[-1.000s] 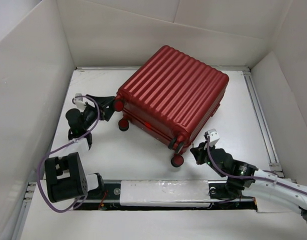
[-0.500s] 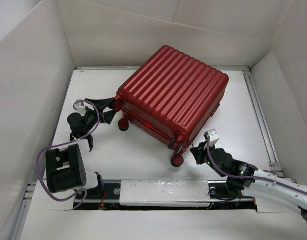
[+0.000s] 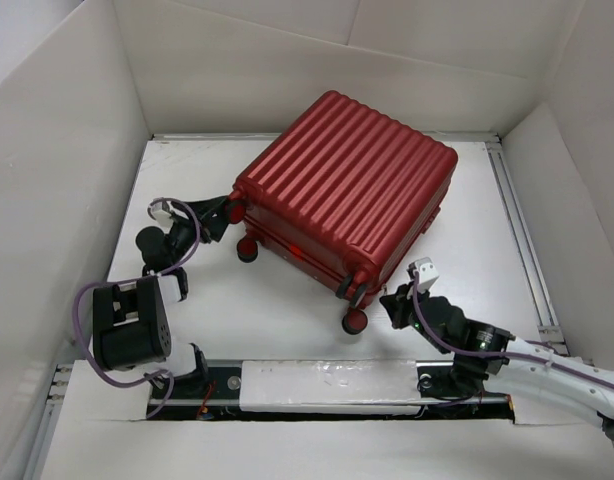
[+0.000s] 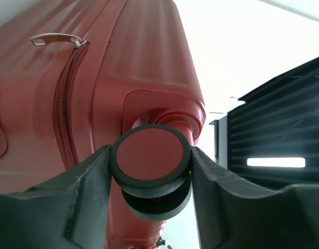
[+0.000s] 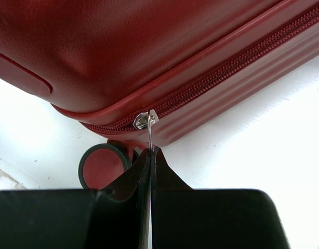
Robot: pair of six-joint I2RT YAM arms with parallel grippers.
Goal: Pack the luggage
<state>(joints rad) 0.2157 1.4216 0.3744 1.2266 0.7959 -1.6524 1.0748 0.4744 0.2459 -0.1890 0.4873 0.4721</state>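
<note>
The left hand (image 3: 223,214) is clamped on a corner wheel (image 4: 150,155) of the luggage (image 3: 352,180), which lies shut in the middle of the worktop (image 3: 467,260). The right hand (image 5: 150,153) pinches the zipper pull (image 5: 149,134). I judge it should draw the pull along the teeth, low and steady, while the left braces against sliding.

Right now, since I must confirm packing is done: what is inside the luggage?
Only the ribbed red shell shows; the luggage lies closed, so its inside and any contents are hidden.
</note>
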